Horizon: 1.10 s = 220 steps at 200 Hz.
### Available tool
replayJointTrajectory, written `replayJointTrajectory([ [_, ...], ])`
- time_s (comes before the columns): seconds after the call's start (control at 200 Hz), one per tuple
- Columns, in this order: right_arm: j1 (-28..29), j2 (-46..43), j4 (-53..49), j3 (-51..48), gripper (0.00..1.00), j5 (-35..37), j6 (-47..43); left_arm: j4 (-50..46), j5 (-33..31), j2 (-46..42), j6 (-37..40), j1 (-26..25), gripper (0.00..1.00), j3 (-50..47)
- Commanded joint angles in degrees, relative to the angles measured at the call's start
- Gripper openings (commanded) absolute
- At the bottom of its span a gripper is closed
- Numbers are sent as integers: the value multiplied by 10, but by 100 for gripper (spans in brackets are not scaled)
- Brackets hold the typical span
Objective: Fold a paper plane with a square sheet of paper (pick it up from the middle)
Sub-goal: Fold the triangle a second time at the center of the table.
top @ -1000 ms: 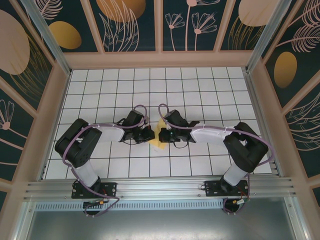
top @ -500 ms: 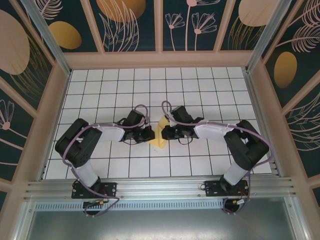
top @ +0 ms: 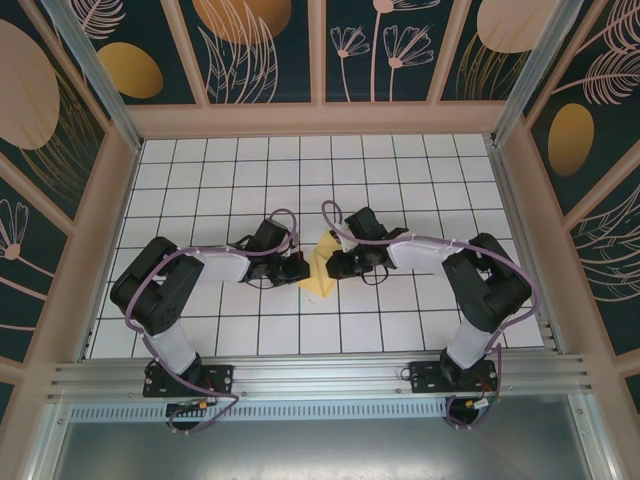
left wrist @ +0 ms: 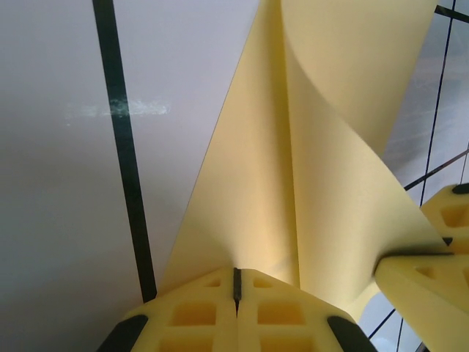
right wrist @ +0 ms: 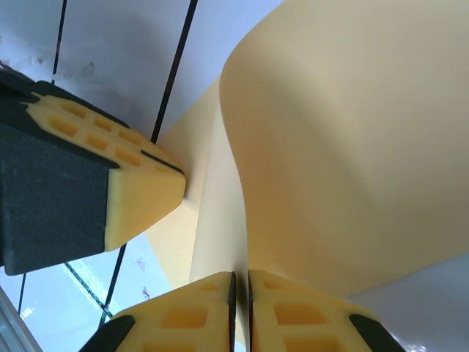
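A: Square sheet of paper [top: 318,280], position?
B: Mid-table, between the two arms; creased lengthwise, one flap curling up, near corner low over the white grid table [top: 420,190]
A: Grips?
B: Left gripper [top: 301,270] pinched tight on the left fold, paper caught in the seam of its pads. Right gripper [top: 337,264] starting to open on the right flap, just beside the left
A: Change in the last second?
B: Right wrist has swung round, forearm now lying straighter from the right; more yellow shows on the near side. Left arm unmoved
A: Meaning?
B: Probably a flap being drawn over along the crease. No dart shape yet, so folding roughly midway, at a guess
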Motion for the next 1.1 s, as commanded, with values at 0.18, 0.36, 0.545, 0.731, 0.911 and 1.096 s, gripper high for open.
replayJointTrajectory([
  [0.18,-15,23,-30,29,16,-12,-40,-44,-33,12,20,-1,0,3],
  [0.36,-15,39,-40,42,16,-5,-59,-46,-31,12,23,-1,0,6],
  [0.545,-15,42,-33,42,17,-8,-66,-47,-30,12,23,-1,0,6],
  [0.731,-15,46,-29,39,17,-13,-63,-47,-30,12,23,0,0,8],
  [0.911,-15,43,-16,29,17,8,-61,-47,-29,12,24,-1,0,8],
  [1.096,-12,39,-31,34,17,27,-60,-51,-30,12,25,-1,0,9],
])
